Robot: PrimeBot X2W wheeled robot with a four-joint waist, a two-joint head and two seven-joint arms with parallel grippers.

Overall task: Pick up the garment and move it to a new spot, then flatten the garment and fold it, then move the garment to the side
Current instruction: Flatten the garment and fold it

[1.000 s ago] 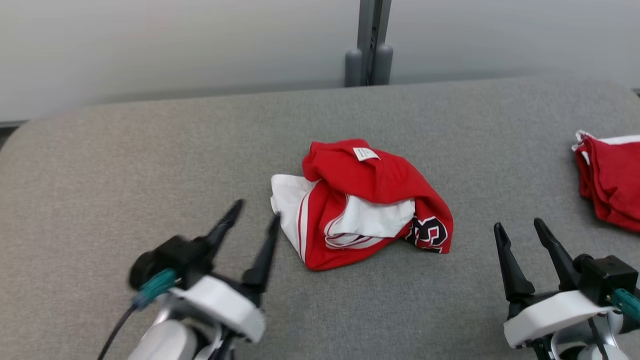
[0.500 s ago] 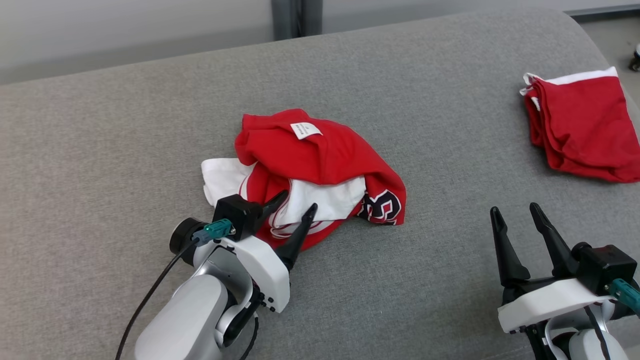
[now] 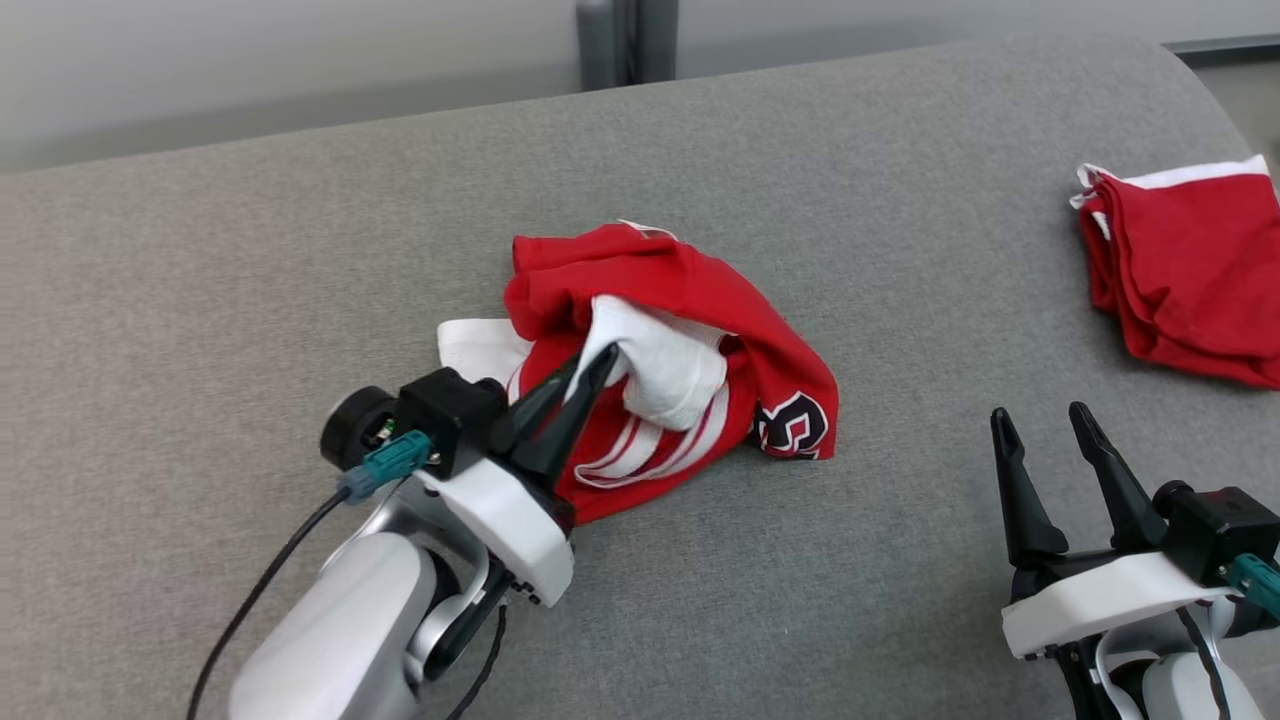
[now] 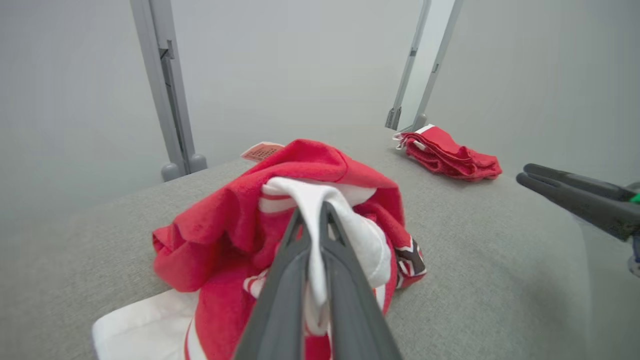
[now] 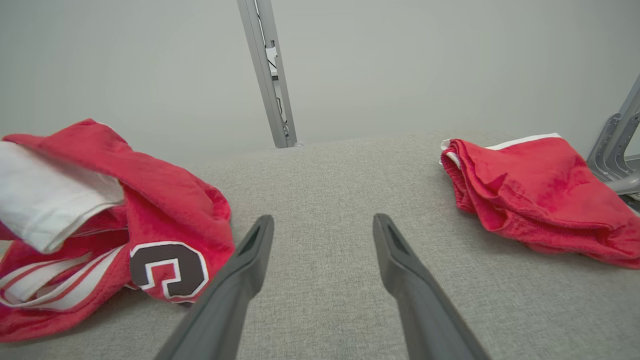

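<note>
Fabric is sitting clamped in my left gripper: its two dark fingers are pressing together on a white fold of the garment. In the left wrist view that fold is draping over the fingertips and running down between them. The garment is lying crumpled in a red-and-white heap at the middle of the grey padded surface, with a flat white corner sticking out on its left side, just beside the gripper.

My right gripper is sitting at the lower right of the head view, fingers spread apart and holding nothing, well apart from the garment. Beyond it, a second red pile with a white edge is lying near the right end of the surface. A grey metal post is standing behind the surface.

My left arm is reaching in from the lower left, pale forearm low, fingers pointing up and to the right into the near side of the heap. A black cable with a teal plug is trailing off the wrist.

A dark character with a white outline is showing on the garment's right end; it is partly folded under and I cannot tell which it is. A small tag is poking out behind the heap in the left wrist view, its print too small for me to read.
</note>
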